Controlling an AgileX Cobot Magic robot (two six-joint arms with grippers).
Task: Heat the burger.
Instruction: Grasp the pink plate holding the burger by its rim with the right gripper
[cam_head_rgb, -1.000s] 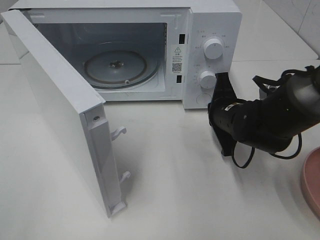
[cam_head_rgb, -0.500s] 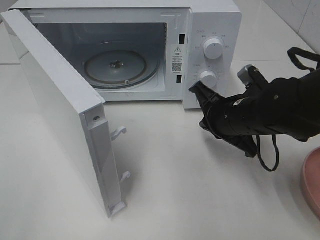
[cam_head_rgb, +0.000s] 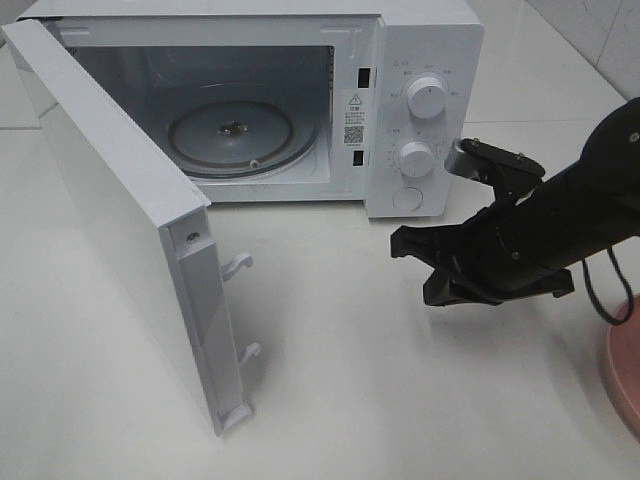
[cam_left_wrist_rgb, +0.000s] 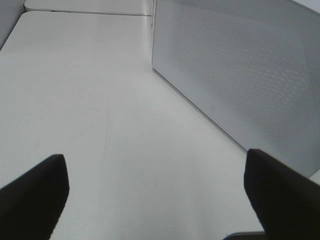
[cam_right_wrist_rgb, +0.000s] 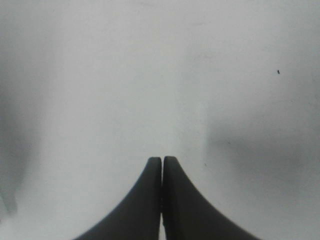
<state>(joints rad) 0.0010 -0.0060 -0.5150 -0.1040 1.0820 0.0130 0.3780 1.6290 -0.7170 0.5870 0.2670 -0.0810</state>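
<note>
1. Exterior high: looking down on a white microwave with its door swung wide to the left, baring the glass turntable inside. On the control panel, an upper knob and a lower knob. In front of that panel and above the white table, the right gripper on a black arm reaching in from the right, near the lower knob but apart from it. At the right edge, part of a pink plate. No telling from here where the burger is.
2. Left wrist: left gripper spread wide, one dark finger at each lower corner, nothing between them but bare table. Beside it, a perforated white panel standing upright on the table.
3. Right wrist: right gripper closed tight, tips pressed together, gripping nothing, over plain table.
</note>
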